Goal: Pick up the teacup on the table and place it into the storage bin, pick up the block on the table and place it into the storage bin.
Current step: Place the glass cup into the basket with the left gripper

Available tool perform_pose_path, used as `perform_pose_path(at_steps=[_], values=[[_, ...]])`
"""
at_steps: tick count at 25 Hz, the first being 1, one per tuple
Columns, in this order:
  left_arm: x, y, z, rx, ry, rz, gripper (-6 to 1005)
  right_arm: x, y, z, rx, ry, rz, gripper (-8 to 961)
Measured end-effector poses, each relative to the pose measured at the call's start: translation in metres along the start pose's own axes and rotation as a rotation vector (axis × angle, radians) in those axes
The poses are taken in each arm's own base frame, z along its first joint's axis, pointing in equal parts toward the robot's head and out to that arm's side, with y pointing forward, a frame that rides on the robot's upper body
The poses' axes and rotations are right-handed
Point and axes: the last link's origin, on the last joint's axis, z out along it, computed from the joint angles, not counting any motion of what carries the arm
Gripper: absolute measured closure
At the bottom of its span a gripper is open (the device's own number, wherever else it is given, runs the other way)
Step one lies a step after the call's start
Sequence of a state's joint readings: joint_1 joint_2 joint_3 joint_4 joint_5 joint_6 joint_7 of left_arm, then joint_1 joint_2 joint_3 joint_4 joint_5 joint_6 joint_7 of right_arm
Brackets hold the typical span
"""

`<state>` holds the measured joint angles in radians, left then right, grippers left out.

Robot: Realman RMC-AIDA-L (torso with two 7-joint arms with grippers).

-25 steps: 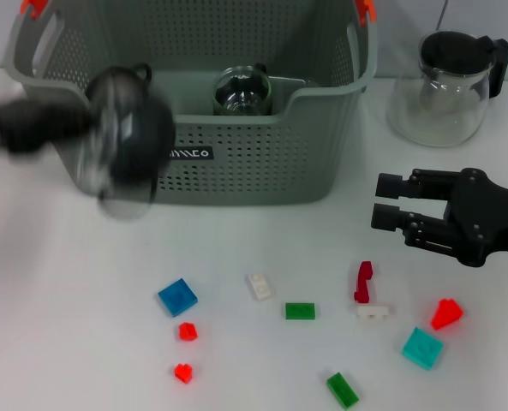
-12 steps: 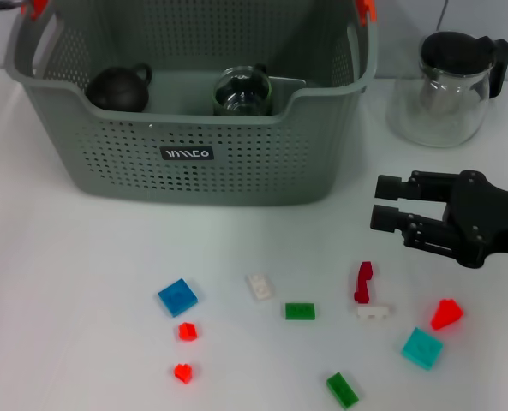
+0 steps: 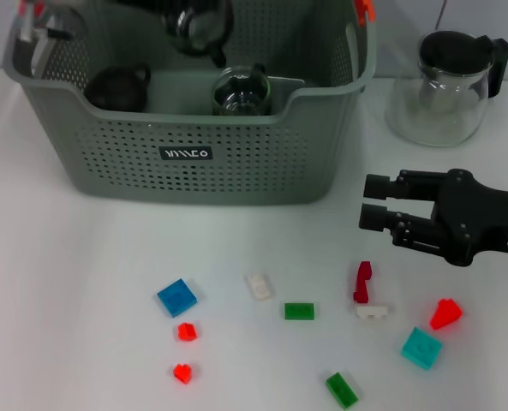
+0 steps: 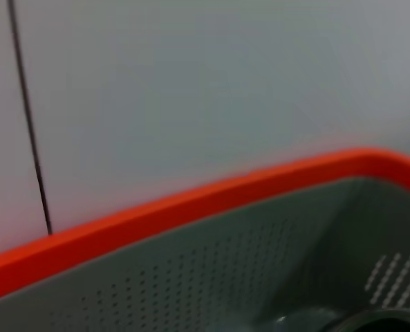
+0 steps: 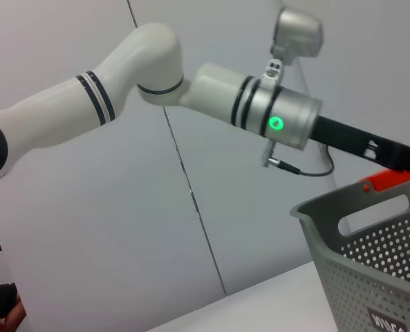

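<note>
1. The left tool (image 3: 198, 30) hangs over the storage bin (image 3: 236, 163) at the counter's far edge, gripping a glass teacup (image 3: 204, 24) for release inside.
2. The right tool (image 3: 375, 216), fingers parted, waits above a dark red block (image 3: 363, 281).

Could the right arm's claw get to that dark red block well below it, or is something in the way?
Probably yes. The right gripper hovers open well above the dark red block, with only bare table between them; the small white block lies just in front of it.
</note>
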<state>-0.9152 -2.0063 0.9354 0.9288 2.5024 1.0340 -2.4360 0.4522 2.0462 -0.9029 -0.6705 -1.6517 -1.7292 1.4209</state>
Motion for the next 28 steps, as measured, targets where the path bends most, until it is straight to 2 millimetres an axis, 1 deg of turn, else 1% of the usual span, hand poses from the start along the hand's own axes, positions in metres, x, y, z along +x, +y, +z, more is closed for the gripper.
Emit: perform_pose_path(at_steps=[4,8,15,22,27,28], values=[[-0.005,0.012,0.018,0.057,-0.062,0.05,951,0.004,0.0,0.001,-0.003,0.022,0.011,463],[-0.01,0.017,0.035,0.087,-0.117,0.077,951,0.005,0.0,0.001,-0.003,0.031,0.017,462],[-0.014,0.028,0.042,0.075,-0.143,0.111,936,0.007,0.0,0.001,-0.002,0.03,0.02,460],[-0.018,0.03,0.045,0.065,-0.171,0.109,901,0.007,0.0,0.001,-0.002,0.03,0.022,459],[-0.017,0.029,0.044,0.067,-0.172,0.104,717,0.007,0.0,0.001,-0.005,0.03,0.024,460],[-0.017,0.029,0.044,0.067,-0.172,0.104,700,0.007,0.0,0.001,-0.005,0.03,0.024,460]])
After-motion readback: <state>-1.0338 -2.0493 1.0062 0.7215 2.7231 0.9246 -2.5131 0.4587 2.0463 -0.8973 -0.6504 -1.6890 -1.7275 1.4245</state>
